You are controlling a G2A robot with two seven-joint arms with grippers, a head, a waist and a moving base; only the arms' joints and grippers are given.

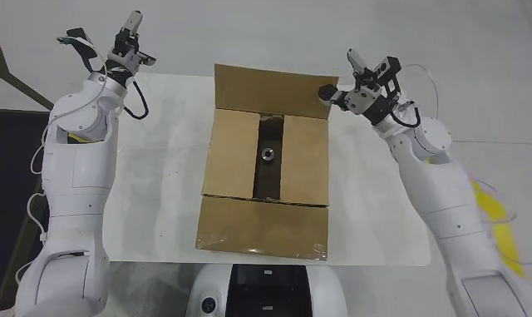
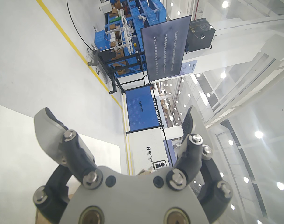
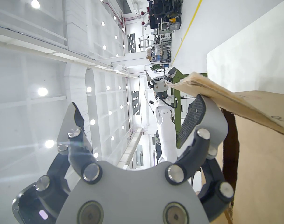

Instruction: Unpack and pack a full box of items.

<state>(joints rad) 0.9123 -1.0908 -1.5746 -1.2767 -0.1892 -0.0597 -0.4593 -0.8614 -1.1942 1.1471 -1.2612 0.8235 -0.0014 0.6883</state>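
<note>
While the cardboard box [image 1: 249, 225] sat on the table [image 1: 166, 184], side flaps [image 1: 233, 151] half shut over a round metal part [image 1: 267, 155], we judged unpacking not started. Left hand [image 2: 118, 115] hung spread, empty; right hand [image 3: 137, 108] spread, touching the raised far flap [image 1: 266, 91].

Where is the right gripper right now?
In the top view, the right gripper sits open at the far right corner of the cardboard box, one of its fingers against the raised back flap.

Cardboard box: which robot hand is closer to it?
Right. The right gripper touches the raised back flap of the box; the left gripper hangs well off, beyond the table corner.
</note>
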